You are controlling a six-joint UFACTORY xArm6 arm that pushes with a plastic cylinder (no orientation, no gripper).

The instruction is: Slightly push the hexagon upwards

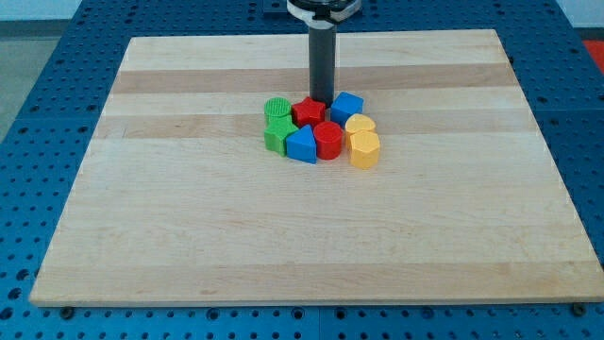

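Camera view: blocks bunched near the middle of the board [189,236], rod standing just above them.

No claw to tell about, just a dark rod with my tip [322,101] down at the top edge of the bunch, right behind the red star [308,111] and beside the blue cube [346,106]. Red cylinder [327,140] low in the bunch, squeezed between the blue wedge [302,144] and the yellow block [364,149]. Yellow heart [360,125] above that. Green blocks [277,121] on the view's left.
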